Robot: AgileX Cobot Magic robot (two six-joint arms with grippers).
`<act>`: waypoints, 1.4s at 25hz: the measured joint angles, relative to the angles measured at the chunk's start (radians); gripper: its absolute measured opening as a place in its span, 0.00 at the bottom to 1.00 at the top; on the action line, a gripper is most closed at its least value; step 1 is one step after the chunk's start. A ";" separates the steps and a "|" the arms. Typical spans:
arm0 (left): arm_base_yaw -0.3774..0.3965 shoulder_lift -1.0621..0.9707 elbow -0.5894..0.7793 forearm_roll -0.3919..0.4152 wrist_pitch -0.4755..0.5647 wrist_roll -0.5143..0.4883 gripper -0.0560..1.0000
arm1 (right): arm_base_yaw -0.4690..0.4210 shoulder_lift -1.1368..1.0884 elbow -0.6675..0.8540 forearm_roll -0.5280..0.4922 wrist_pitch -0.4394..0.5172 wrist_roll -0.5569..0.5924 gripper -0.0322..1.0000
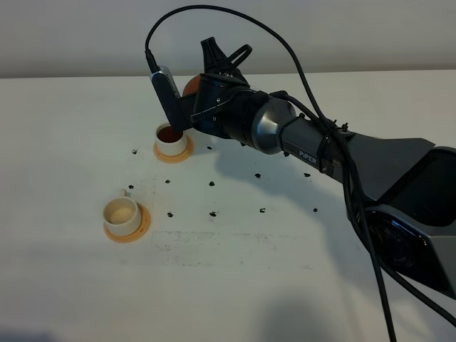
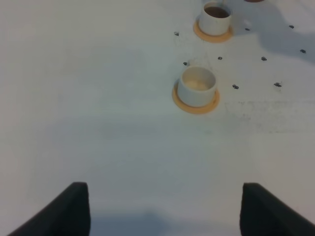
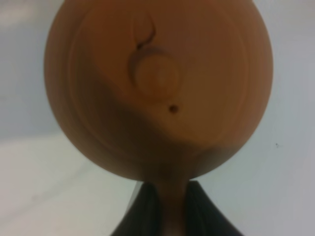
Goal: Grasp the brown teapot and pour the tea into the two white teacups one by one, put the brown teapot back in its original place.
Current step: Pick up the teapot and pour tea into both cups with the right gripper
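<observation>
My right gripper (image 1: 201,91) reaches across to the back left and is shut on the loop handle of the brown teapot (image 1: 190,85). It holds the teapot tilted above the far white teacup (image 1: 171,139), which holds dark tea on its orange saucer (image 1: 173,154). The right wrist view is filled by the teapot's lid and knob (image 3: 157,73), with the fingers (image 3: 145,209) clamped on the handle. The near teacup (image 1: 121,214) looks pale inside. My left gripper (image 2: 162,216) is open and empty, hovering over bare table short of the near teacup (image 2: 197,86). The beige coaster is hidden.
Small black specks (image 1: 212,184) are scattered over the white table (image 1: 235,285) between the cups and the right arm. The right arm's thick grey link (image 1: 306,146) and its cables (image 1: 370,235) cross the right half of the table.
</observation>
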State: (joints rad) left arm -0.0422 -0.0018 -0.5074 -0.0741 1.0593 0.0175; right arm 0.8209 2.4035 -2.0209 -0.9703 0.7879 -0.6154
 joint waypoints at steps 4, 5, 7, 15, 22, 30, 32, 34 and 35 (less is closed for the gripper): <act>0.000 0.000 0.000 0.000 0.000 0.000 0.63 | 0.007 0.000 0.000 0.034 -0.003 0.000 0.15; 0.000 0.000 0.000 0.000 0.000 0.000 0.63 | 0.007 0.000 0.000 0.049 -0.005 0.001 0.15; 0.000 0.000 0.000 0.000 0.000 0.000 0.63 | 0.007 0.000 0.000 0.077 -0.006 0.013 0.15; 0.000 0.000 0.000 0.000 0.000 0.000 0.63 | 0.006 0.000 0.000 0.128 -0.002 0.081 0.15; 0.000 0.000 0.000 0.000 0.000 0.000 0.63 | -0.017 -0.023 0.000 0.232 0.030 0.124 0.15; 0.000 0.000 0.000 0.000 0.000 0.000 0.63 | -0.057 -0.088 -0.001 0.479 0.056 0.158 0.15; 0.000 0.000 0.000 0.000 0.000 0.000 0.63 | -0.072 -0.088 -0.001 0.539 0.080 0.159 0.15; 0.000 0.000 0.000 0.000 0.000 0.000 0.63 | -0.088 -0.088 -0.001 0.595 0.106 0.160 0.15; 0.000 0.000 0.000 0.000 0.000 0.000 0.63 | -0.095 -0.088 -0.001 0.623 0.114 0.161 0.15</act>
State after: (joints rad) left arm -0.0422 -0.0018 -0.5074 -0.0741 1.0593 0.0175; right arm 0.7261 2.3151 -2.0220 -0.3472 0.9021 -0.4545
